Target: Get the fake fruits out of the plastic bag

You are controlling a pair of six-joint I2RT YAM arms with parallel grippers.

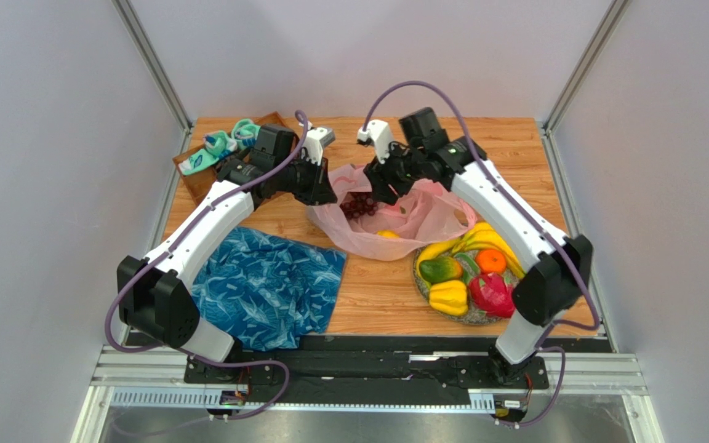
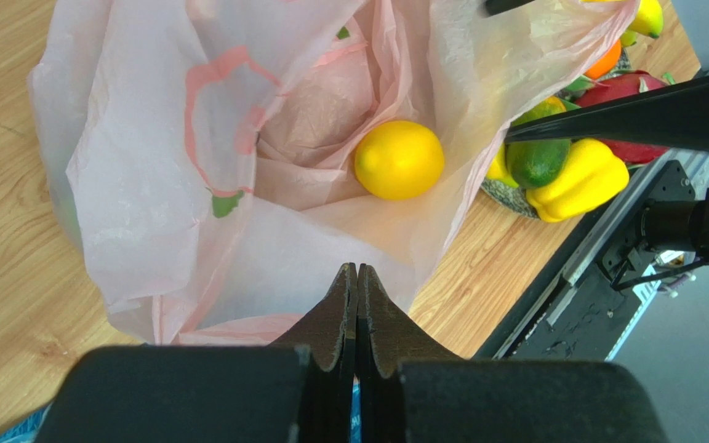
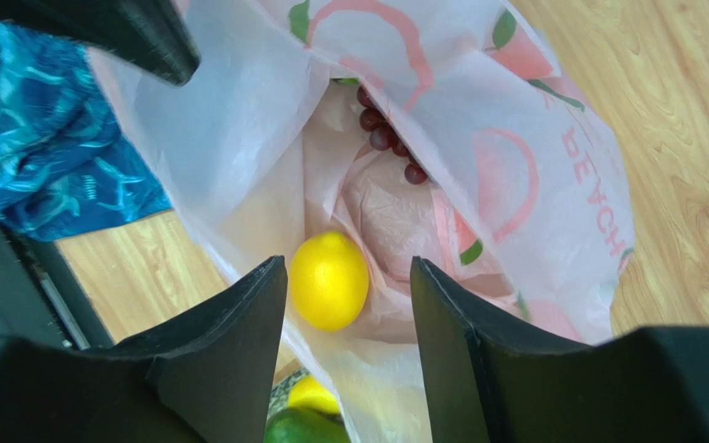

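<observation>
**Lemon (image 2: 399,160) and grapes (image 3: 386,137) not yet out of plastic bag (image 1: 428,220)**

Location: the bag lies slumped on the tabletop (image 1: 377,295) with its mouth gaping upward. The lemon sits in the bag's bottom fold. The dark grapes lie against the bag's inner wall, beyond the lemon. Bananas (image 1: 478,238), orange (image 1: 491,261), dragon fruit (image 1: 492,293), yellow pepper (image 1: 449,296) and a green fruit (image 1: 440,269) are piled outside, just beside the bag.

Left gripper (image 2: 357,272): jaws pressed together at the bag's rim. Whether film is caught between them cannot be told.

Right gripper (image 3: 347,268): partly open and empty, hanging above the bag's mouth, the lemon showing between its jaws.

Handling assessment: the lemon looks light, rigid and glossy, so it is likely to slip. It is best taken squarely across its narrow middle. The grapes are a lumpy cluster, better taken around the bunch. The bag film is thin and soft, and may be pinched along with the fruit.
</observation>
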